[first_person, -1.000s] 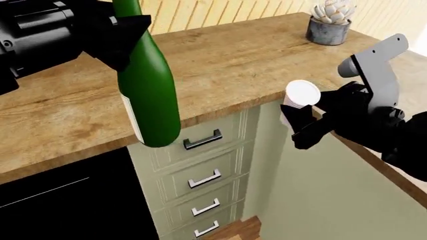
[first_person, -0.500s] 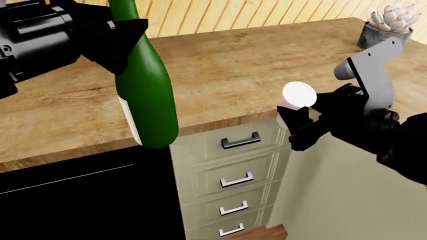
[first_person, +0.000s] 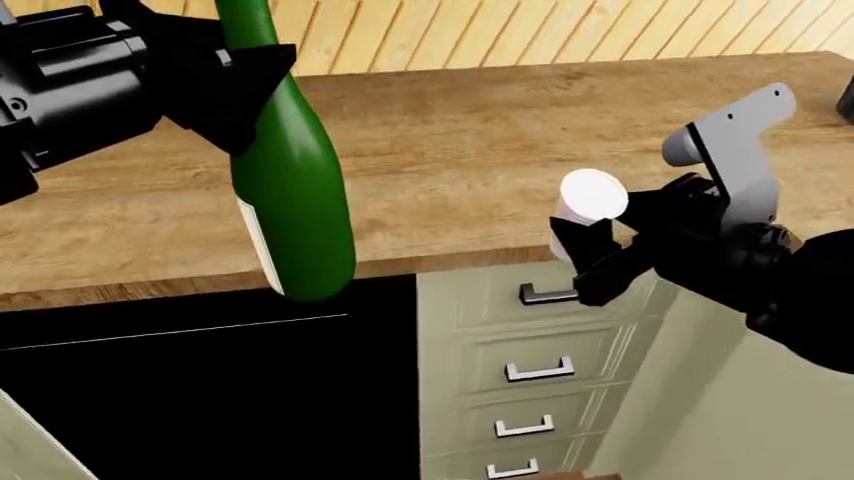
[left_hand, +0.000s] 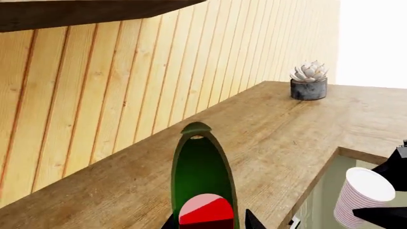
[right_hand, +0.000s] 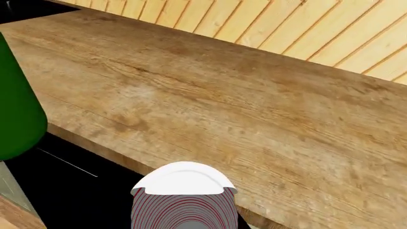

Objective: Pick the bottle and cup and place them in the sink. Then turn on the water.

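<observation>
The dark-green bottle (first_person: pixel 294 190) hangs tilted in the air over the counter's front edge, with its white label facing down and left. My left gripper (first_person: pixel 234 70) is shut on its neck. In the left wrist view the bottle (left_hand: pixel 200 176) runs away from the camera between the black fingertips (left_hand: pixel 251 222). The white ribbed cup (first_person: pixel 587 210) is held upright in front of the counter edge, and my right gripper (first_person: pixel 594 260) is shut on its lower part. The cup (right_hand: pixel 184 200) fills the near part of the right wrist view and also shows in the left wrist view (left_hand: pixel 362 195). The sink and the water are out of view.
A long wooden countertop (first_person: pixel 454 150) runs along a slatted wooden wall (first_person: pixel 534 30). Pale green drawers with metal handles (first_person: pixel 541 370) sit below it at right, next to a black appliance front (first_person: pixel 200 400). A succulent in a grey pot (left_hand: pixel 308 81) stands at the counter's far end.
The head view has swung left: counter, drawers and pot slid right, and the pot has almost left the frame. Both grippers keep their hold on the bottle and the cup.
</observation>
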Controlling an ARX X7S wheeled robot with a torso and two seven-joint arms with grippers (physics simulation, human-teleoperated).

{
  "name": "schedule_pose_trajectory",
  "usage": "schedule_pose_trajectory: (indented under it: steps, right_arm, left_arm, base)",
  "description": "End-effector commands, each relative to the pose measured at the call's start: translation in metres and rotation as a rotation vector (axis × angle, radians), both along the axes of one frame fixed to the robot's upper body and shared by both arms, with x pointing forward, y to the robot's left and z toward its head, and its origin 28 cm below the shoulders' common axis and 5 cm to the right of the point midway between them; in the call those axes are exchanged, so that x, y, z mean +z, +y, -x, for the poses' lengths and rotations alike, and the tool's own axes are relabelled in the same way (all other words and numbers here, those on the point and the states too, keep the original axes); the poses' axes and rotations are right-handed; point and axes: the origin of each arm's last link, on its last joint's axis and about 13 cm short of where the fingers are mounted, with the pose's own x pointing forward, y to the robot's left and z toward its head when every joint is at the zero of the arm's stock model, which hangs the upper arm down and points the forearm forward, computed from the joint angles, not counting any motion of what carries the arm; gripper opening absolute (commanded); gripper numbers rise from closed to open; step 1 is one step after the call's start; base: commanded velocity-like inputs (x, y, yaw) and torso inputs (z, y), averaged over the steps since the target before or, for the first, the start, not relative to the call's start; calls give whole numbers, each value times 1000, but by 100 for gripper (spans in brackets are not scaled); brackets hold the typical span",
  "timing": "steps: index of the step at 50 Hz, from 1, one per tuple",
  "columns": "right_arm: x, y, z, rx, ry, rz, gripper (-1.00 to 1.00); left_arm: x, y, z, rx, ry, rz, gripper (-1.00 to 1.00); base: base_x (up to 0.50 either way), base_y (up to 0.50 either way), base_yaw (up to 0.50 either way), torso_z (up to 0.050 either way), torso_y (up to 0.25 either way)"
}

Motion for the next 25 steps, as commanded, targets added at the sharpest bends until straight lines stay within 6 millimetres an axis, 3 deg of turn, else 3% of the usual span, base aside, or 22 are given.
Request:
schedule_pose_trajectory:
  steps: [1, 25]
  right_arm:
    - [-2, 1, -1, 6, 2, 1, -100]
    - [-4, 1, -2, 5, 7, 2, -100]
  left_arm:
    - [2, 1, 1, 8, -18, 8, -100]
    - [1, 2, 1, 7, -17, 11, -100]
  base:
    - [0, 0, 500, 0, 0]
    - [0, 0, 500, 0, 1]
